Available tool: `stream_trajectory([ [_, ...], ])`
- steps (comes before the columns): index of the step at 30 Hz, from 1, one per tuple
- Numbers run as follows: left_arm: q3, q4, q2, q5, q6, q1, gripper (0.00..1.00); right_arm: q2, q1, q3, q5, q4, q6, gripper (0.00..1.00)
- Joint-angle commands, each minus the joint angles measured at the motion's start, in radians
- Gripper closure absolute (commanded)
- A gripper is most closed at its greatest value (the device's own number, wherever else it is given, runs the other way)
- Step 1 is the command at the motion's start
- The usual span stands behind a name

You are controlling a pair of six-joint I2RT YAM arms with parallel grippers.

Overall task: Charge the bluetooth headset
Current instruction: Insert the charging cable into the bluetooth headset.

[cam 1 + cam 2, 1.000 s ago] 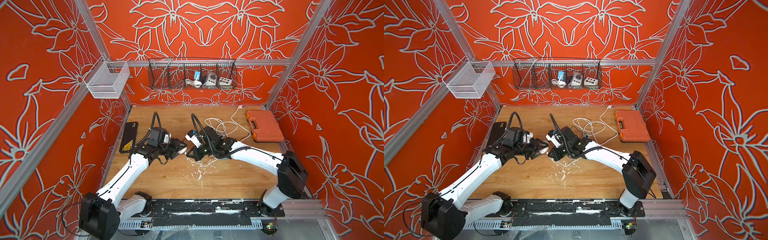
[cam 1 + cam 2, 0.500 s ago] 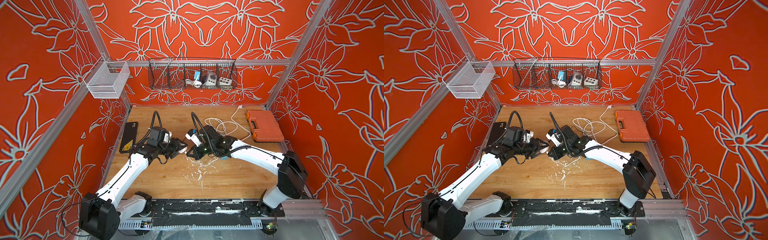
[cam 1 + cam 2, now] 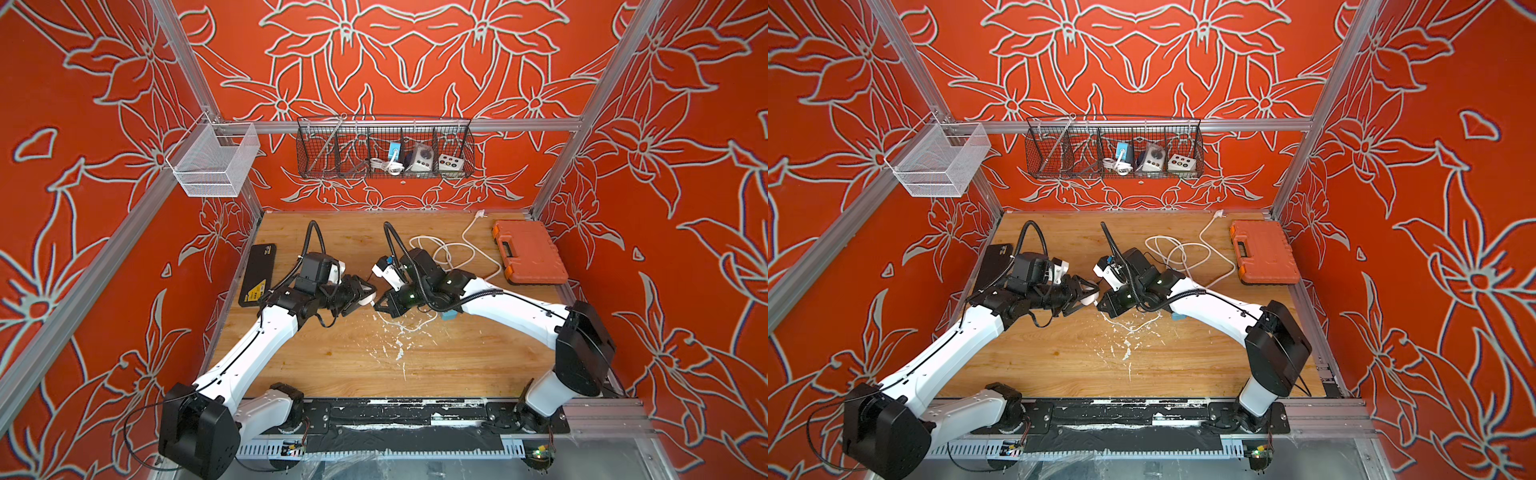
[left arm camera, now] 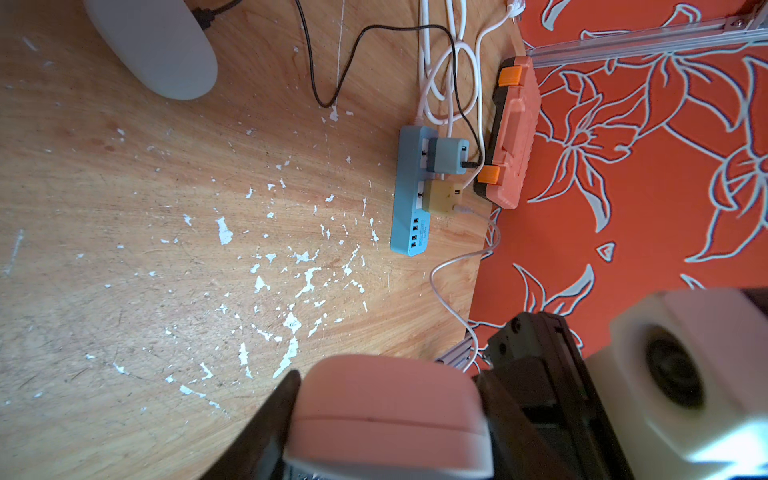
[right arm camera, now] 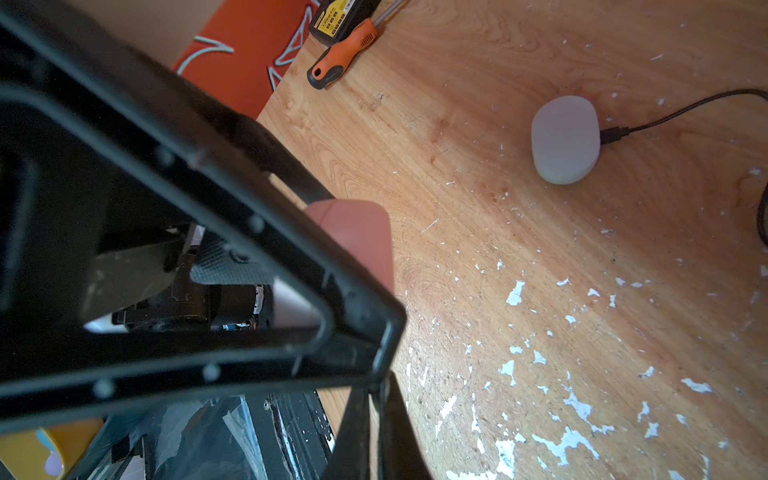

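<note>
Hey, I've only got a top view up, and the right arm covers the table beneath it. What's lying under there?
Observer: The left wrist view shows a blue power strip beside the orange tool case, with a grey-blue adapter and a yellow adapter plugged in.
Operator: Is any case charging already?
Observer: In the right wrist view a white case lies on the table with a black cable plugged into it.
Operator: And the one in the left gripper?
Observer: That pinkish case sits between the gripper's fingers with its lid shut.
</note>
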Motion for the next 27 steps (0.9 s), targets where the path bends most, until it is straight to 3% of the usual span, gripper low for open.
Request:
stream_trajectory([
  [1,0.009,-0.077,0.013,0.121,0.015,-0.033,1.00,-0.005,-0.024,0.056,0.065,0.129,-0.031,1.00],
  [19,0.013,-0.096,0.029,0.039,0.000,-0.035,0.99,-0.058,-0.024,-0.036,0.081,0.144,0.009,1.00],
  [24,0.010,-0.122,0.020,-0.036,0.000,0.004,0.96,-0.117,-0.024,-0.131,0.097,0.174,0.032,0.79],
  [27,0.009,-0.142,0.027,-0.075,0.015,0.027,0.94,-0.164,-0.024,-0.189,0.117,0.182,0.035,0.73],
])
